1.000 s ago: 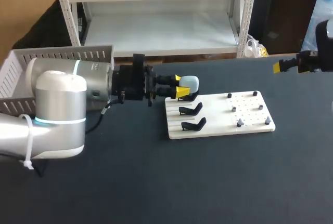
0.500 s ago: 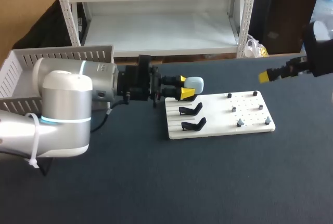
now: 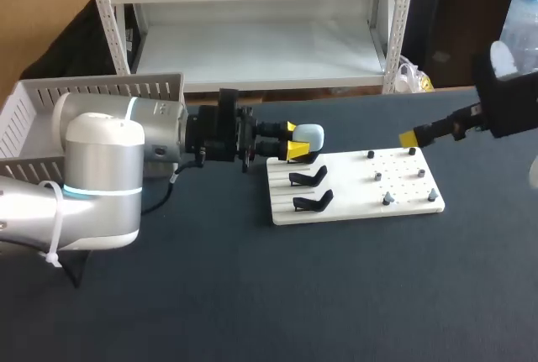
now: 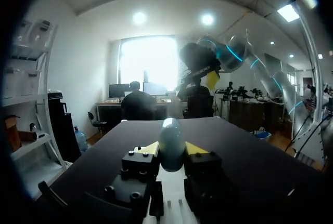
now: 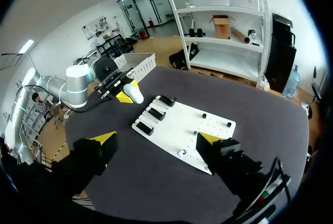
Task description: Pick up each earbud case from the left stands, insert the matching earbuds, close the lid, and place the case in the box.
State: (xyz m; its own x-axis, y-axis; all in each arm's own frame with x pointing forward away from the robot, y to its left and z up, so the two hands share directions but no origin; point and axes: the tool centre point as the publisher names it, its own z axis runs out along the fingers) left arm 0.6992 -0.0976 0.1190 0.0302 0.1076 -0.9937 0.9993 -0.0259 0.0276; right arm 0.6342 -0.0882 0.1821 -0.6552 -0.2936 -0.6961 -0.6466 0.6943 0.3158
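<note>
Two arms work over a dark table. My left gripper (image 3: 290,140) comes in from the left of the overhead frame and sits just left of centre. Its yellow tips are pressed on either side of a pale blue earbud case (image 3: 308,134). The case hangs over the top left corner of a white board (image 3: 353,186), and its lid looks closed. In the left wrist view the case stands upright between the two tips. Three empty black stands (image 3: 309,179) sit on the board's left half, and small pegs (image 3: 387,199) dot its right half; they are too small for me to tell whether they carry earbuds. In the right wrist view my right gripper (image 5: 156,141) has its fingers spread wide with nothing between them. Overhead it hovers at the right of the frame, near the board's top right corner. The grey slatted box (image 3: 101,89) is at the upper left. I judge the pick-up done and the earbud step next: the lid must be opened and the right gripper brought down onto a matching earbud.
</note>
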